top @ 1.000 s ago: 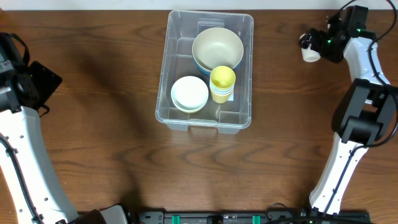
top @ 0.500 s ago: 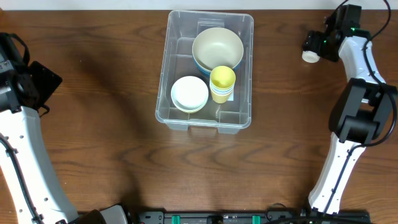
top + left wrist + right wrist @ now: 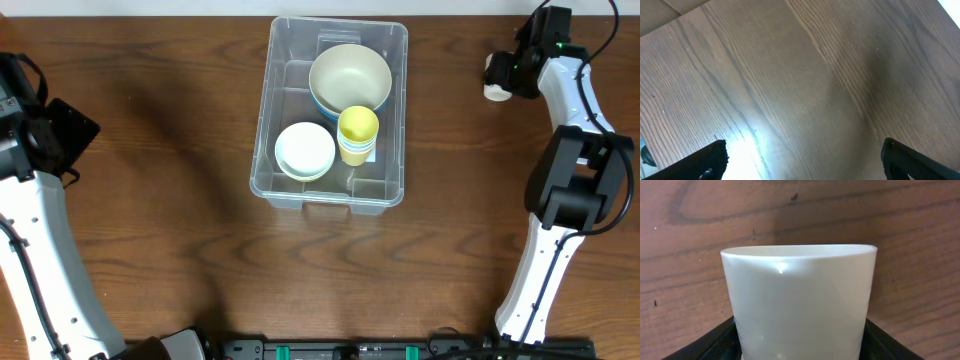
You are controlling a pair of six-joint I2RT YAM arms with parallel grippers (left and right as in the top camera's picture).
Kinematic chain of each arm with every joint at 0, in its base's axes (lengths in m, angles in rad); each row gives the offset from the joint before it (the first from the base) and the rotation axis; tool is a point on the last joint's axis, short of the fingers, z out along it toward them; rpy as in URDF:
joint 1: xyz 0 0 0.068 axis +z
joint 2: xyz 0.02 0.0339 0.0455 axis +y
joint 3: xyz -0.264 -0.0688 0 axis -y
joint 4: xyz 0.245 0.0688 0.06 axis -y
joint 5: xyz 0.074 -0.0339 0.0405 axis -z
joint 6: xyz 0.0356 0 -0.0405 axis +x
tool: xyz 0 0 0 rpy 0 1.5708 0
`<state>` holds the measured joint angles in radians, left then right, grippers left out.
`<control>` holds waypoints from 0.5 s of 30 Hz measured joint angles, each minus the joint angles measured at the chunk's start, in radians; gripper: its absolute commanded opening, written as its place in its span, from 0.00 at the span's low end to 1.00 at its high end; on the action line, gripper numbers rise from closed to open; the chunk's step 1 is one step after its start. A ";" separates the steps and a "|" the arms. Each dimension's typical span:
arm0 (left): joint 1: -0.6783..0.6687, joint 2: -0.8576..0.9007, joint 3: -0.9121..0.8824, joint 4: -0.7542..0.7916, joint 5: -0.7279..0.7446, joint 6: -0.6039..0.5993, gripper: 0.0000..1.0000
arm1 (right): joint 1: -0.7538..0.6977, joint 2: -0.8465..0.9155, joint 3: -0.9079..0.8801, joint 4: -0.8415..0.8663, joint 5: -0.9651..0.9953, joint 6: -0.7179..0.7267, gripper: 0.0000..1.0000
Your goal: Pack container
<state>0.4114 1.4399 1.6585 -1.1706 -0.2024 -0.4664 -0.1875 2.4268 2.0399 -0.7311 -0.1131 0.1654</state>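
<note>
The container (image 3: 282, 60), a large clear plastic bin, stands at the back middle of the table. It holds a cream bowl (image 3: 350, 76) nested in a blue one, a stack of small white bowls (image 3: 305, 150) and a stack of yellow cups (image 3: 358, 132). My right gripper (image 3: 506, 70) is at the back right, well right of the container, shut on a white cup (image 3: 493, 90). In the right wrist view the white cup (image 3: 799, 300) fills the space between the right gripper's fingers (image 3: 799, 347). My left gripper (image 3: 805, 157) is open and empty over bare wood at the far left (image 3: 62, 135).
The brown wooden table (image 3: 180, 250) stretches around the container. The table's back edge runs just behind the container and the right gripper.
My right wrist has shifted slightly toward the back, and the white cup in it has edged a little left. The left arm and the container's contents have not moved.
</note>
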 measured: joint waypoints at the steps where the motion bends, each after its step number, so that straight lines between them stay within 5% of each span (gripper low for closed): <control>1: 0.000 0.000 0.000 0.000 0.000 0.000 0.98 | 0.000 -0.001 0.000 -0.006 0.001 0.000 0.52; 15: 0.000 0.000 0.000 0.000 0.000 0.000 0.98 | 0.000 -0.018 0.007 -0.139 0.011 0.000 0.47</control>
<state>0.4114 1.4399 1.6585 -1.1709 -0.2024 -0.4664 -0.1875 2.4092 2.0468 -0.8703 -0.1017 0.1658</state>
